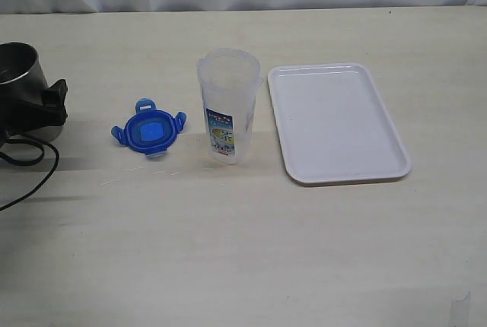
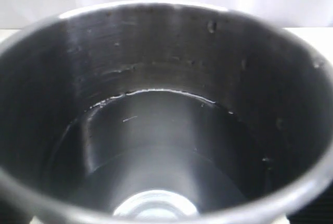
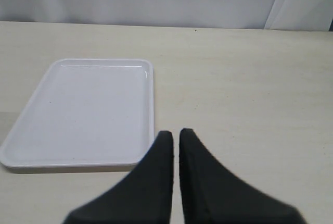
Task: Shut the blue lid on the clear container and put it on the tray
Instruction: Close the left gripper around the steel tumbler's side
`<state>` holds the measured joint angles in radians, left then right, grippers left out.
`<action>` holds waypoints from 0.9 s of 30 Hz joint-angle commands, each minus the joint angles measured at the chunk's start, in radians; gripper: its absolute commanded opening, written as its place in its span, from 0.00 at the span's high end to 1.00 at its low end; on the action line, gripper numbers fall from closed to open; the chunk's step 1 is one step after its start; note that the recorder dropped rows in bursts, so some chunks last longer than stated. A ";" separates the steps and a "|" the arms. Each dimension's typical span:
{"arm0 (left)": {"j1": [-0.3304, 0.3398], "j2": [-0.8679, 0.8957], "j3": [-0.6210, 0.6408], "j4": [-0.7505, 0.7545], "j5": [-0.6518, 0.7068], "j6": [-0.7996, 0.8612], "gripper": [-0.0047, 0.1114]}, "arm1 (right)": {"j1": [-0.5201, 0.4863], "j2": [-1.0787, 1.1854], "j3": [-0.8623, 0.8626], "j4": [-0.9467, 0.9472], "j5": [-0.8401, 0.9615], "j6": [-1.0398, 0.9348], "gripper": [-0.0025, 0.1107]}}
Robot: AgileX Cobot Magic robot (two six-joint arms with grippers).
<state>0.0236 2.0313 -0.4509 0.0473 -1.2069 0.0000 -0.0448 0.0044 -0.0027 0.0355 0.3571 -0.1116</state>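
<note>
The blue lid (image 1: 148, 129) lies flat on the table, left of the clear container (image 1: 227, 106). That container stands upright and uncovered, with its printed label facing the camera. The white tray (image 1: 335, 122) lies just right of it with nothing on it. In the right wrist view my right gripper (image 3: 176, 133) hovers shut with nothing in it, near a corner of the tray (image 3: 78, 109). It is out of the exterior view. My left gripper (image 1: 30, 106) sits at the far left edge, well away from the lid. One black finger (image 1: 55, 101) stands beside a steel cup (image 1: 15, 72).
The steel cup's dark inside (image 2: 166, 130) fills the left wrist view and hides the jaws. A black cable (image 1: 27, 171) loops on the table below the cup. A pale curtain runs along the table's far edge.
</note>
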 commanded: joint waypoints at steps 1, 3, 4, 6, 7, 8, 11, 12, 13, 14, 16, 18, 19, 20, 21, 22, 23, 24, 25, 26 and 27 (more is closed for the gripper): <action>-0.002 0.003 -0.003 -0.007 -0.014 0.000 0.05 | 0.000 -0.004 0.003 0.002 -0.016 0.000 0.94; -0.002 0.003 -0.003 -0.007 -0.014 0.000 0.05 | 0.000 -0.004 0.003 0.002 -0.016 0.000 0.94; -0.002 0.003 -0.003 -0.007 -0.014 0.000 0.05 | 0.000 -0.004 0.003 0.002 -0.016 0.000 0.94; -0.002 0.003 -0.003 -0.007 -0.014 0.000 0.05 | 0.000 -0.004 0.003 0.002 -0.016 0.000 0.94; -0.002 0.003 -0.003 -0.007 -0.014 0.000 0.05 | 0.000 -0.004 0.003 0.002 -0.016 0.000 0.94; -0.002 0.003 -0.003 -0.007 -0.014 0.000 0.05 | 0.000 -0.004 0.003 0.002 -0.016 0.000 0.94; -0.002 0.003 -0.003 -0.007 -0.014 0.000 0.05 | 0.000 -0.004 0.003 0.002 -0.016 0.000 0.94; -0.002 0.003 -0.003 -0.007 -0.014 -0.010 0.05 | 0.000 -0.004 0.003 0.002 -0.016 0.000 0.94; -0.002 0.003 -0.003 -0.007 -0.014 -0.019 0.05 | 0.000 -0.004 0.003 0.002 -0.016 0.000 0.94; -0.002 0.003 -0.003 -0.007 -0.014 -0.034 0.05 | 0.000 -0.004 0.003 0.002 -0.016 0.000 0.94; -0.002 0.003 -0.003 -0.007 -0.014 -0.056 0.05 | 0.000 -0.004 0.003 0.002 -0.016 0.000 0.94; -0.002 0.003 -0.003 -0.009 -0.014 -0.059 0.05 | 0.000 -0.004 0.003 0.002 -0.016 0.000 0.94; -0.002 0.003 -0.003 -0.011 -0.014 -0.059 0.05 | 0.000 -0.004 0.003 0.002 -0.016 0.000 0.94; -0.002 0.003 -0.003 -0.011 -0.014 -0.059 0.05 | 0.000 -0.004 0.003 0.002 -0.016 0.000 0.94; -0.002 0.003 -0.003 -0.011 -0.014 -0.059 0.06 | 0.000 -0.004 0.003 0.002 -0.016 0.000 0.94; -0.002 0.003 -0.003 -0.014 -0.014 -0.057 0.06 | 0.000 -0.004 0.003 0.002 -0.016 0.000 0.94; -0.002 0.003 -0.003 -0.018 -0.014 -0.057 0.06 | 0.000 -0.004 0.003 0.002 -0.016 0.000 0.94; -0.002 0.003 -0.003 -0.021 -0.014 -0.052 0.06 | 0.000 -0.004 0.003 0.002 -0.016 0.000 0.94; -0.002 0.003 -0.003 -0.023 -0.014 -0.053 0.06 | 0.000 -0.004 0.003 0.002 -0.016 0.000 0.94; -0.002 0.003 -0.003 -0.023 -0.014 -0.053 0.06 | 0.000 -0.004 0.003 0.002 -0.016 0.000 0.94; -0.002 0.003 -0.003 -0.023 -0.014 -0.053 0.06 | 0.000 -0.004 0.003 0.002 -0.016 0.000 0.94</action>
<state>0.0236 2.0313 -0.4509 0.0366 -1.2086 -0.0498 -0.0448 0.0044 -0.0027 0.0355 0.3571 -0.1116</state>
